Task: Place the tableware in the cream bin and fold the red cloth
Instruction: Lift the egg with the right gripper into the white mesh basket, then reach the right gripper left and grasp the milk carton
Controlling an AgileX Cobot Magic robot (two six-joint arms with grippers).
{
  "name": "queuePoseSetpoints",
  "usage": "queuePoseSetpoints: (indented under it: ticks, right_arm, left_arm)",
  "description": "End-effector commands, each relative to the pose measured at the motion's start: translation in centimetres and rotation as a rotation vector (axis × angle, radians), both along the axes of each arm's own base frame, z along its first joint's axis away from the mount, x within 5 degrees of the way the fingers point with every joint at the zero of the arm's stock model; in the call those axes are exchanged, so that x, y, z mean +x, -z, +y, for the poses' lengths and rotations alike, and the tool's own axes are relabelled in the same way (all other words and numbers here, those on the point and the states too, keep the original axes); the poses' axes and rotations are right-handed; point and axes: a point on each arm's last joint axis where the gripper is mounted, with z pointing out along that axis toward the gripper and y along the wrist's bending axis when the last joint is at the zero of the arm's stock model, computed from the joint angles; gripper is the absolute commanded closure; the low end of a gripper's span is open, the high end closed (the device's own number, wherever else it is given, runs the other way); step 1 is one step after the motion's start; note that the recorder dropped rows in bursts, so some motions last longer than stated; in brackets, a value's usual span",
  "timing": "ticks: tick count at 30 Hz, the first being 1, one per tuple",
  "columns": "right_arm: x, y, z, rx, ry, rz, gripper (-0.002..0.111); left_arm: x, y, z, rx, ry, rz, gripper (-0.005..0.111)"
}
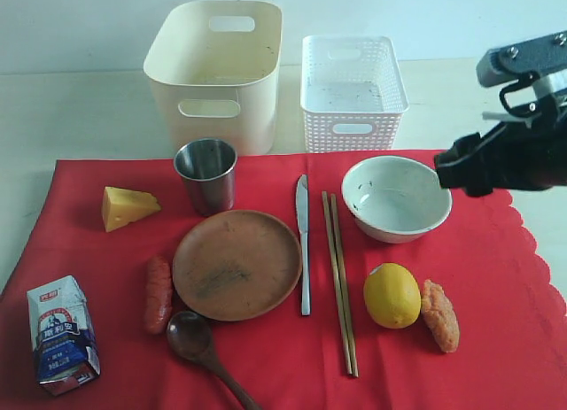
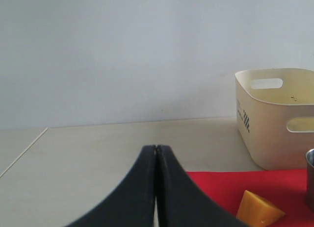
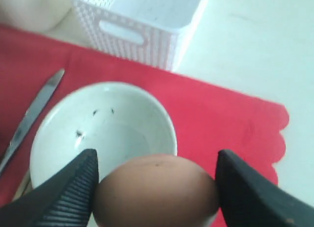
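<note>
Two hands are in play, but only the right one is at work.

Exterior view: the right hand point(image 1: 450, 169) hangs just off the right rim of the white bowl point(image 1: 396, 197). The bowl sits on the red cloth point(image 1: 496, 277), just near of the white lattice basket point(image 1: 353, 109). The cream bin point(image 1: 168, 100) stands far and left of the bowl, well apart.

Left wrist view: the left hand point(image 2: 156, 156) is closed on nothing, high over the surface point(image 2: 98, 153). The cream bin point(image 2: 274, 143) and a cheese wedge point(image 2: 257, 207) show beyond its tips.

Right wrist view: the right hand point(image 3: 157, 158) grips an egg point(image 3: 157, 195) between both fingers, just right of the bowl point(image 3: 113, 114).

The step looks like clearing food off the cloth into the white lattice basket. A light squeeze, a straight lift clear of the rim and a soft set-down away from the tableware would serve best, since the shell could crack or roll.
</note>
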Motion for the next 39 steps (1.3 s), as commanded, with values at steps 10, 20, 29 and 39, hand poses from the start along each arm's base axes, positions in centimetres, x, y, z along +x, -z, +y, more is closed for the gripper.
queuePoseSetpoints:
  ticks: [10, 20, 29, 39]
  right_arm:
    - [12.4, -1.3, 3.1, 0.060, 0.038, -0.073, 0.108]
    - [21.2, 3.4, 5.7, 0.103, 0.039, -0.023, 0.102]
    - [22.2, 4.4, 5.9, 0.086, 0.022, -0.024, 0.054]
    - [21.2, 2.0, 6.2, 0.087, -0.047, -0.002, 0.015]
  left_arm:
    - [-0.1, 0.0, 0.0, -0.002, -0.001, -0.005, 0.107]
    - [-0.1, 0.0, 0.0, -0.002, -0.001, -0.005, 0.107]
    - [-0.1, 0.0, 0.0, -0.002, -0.001, -0.005, 0.107]
    - [-0.1, 0.0, 0.0, -0.002, -0.001, -0.005, 0.107]
